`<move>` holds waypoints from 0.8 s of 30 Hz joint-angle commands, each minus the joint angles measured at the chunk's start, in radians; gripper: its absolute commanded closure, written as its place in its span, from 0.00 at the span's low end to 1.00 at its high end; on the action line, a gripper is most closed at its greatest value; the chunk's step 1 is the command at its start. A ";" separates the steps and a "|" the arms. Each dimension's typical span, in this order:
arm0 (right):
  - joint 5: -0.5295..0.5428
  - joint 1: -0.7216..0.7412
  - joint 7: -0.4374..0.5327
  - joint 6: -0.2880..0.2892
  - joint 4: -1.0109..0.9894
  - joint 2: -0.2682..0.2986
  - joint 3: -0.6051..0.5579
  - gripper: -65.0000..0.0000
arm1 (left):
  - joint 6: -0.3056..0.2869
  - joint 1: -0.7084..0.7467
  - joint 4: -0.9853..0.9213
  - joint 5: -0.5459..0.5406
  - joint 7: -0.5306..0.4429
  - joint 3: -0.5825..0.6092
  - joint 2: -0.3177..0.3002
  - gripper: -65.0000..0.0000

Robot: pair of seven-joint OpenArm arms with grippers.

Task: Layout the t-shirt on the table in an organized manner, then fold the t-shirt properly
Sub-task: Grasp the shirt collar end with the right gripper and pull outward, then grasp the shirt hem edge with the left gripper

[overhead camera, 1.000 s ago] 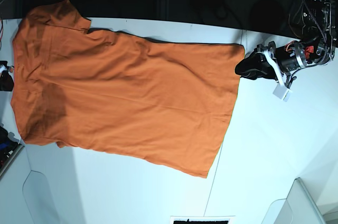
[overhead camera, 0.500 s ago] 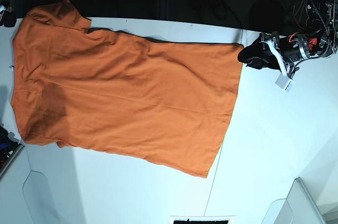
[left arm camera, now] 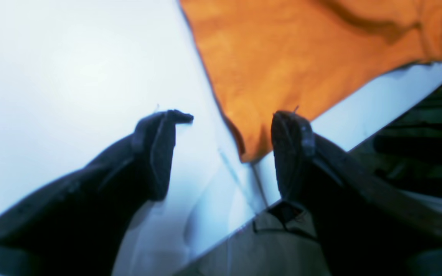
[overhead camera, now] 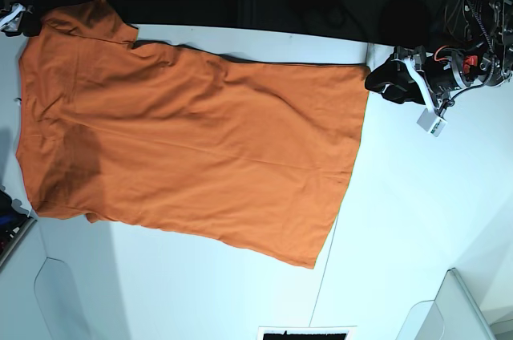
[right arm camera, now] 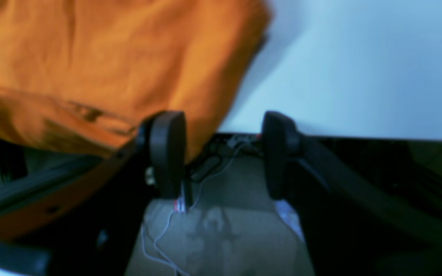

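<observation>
We see the left gripper (overhead camera: 394, 80) held just off the t-shirt's (overhead camera: 192, 143) hem corner at the far edge of the table (overhead camera: 401, 212), its arm reaching in from the side. In the left wrist view its two dark fingers (left arm camera: 159, 153) stand wide apart with nothing between them; the orange corner lies on the white surface just ahead of one fingertip, not touching it as far as we can judge.

The right gripper (right arm camera: 223, 153) sits at the opposite end, by the sleeve near the table's far edge. Its pads (right arm camera: 167, 153) are parted with the cloth's edge, some white table, the floor and some wires showing in the gap, and it holds nothing. In the base view only a small dark and white piece of it shows at the frame's corner.

The t-shirt lies spread flat across the table, collar end toward the right arm and hem toward the left, with a darker patch near the shoulders.

Both wrist views are blurred, so we cannot make out seams or cloth edges sharply. The right arm's body is cut off in the base view.
</observation>
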 commanded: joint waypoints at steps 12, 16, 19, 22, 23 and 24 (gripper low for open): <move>0.023 0.068 -0.020 0.000 -0.059 0.024 -0.099 0.51 | -0.009 -0.002 0.004 0.023 0.018 0.006 -0.014 0.35; 0.031 0.056 -0.057 0.000 -0.059 0.026 -0.098 0.51 | -0.009 0.019 0.012 -0.020 0.066 0.006 -0.018 0.35; 0.042 0.040 -0.064 0.000 -0.057 0.027 -0.098 0.51 | -0.009 0.045 0.021 -0.032 0.073 0.006 -0.017 0.35; 0.042 0.040 -0.065 0.000 -0.057 0.027 -0.098 0.51 | -0.009 0.045 0.021 -0.036 0.072 0.007 -0.017 0.35; 0.042 0.040 -0.068 0.000 -0.057 0.027 -0.098 0.51 | -0.009 0.045 0.021 -0.036 0.073 0.007 -0.017 0.35; 0.042 0.040 -0.071 0.001 -0.057 0.027 -0.098 0.51 | -0.009 0.045 0.021 -0.036 0.073 0.007 -0.017 0.35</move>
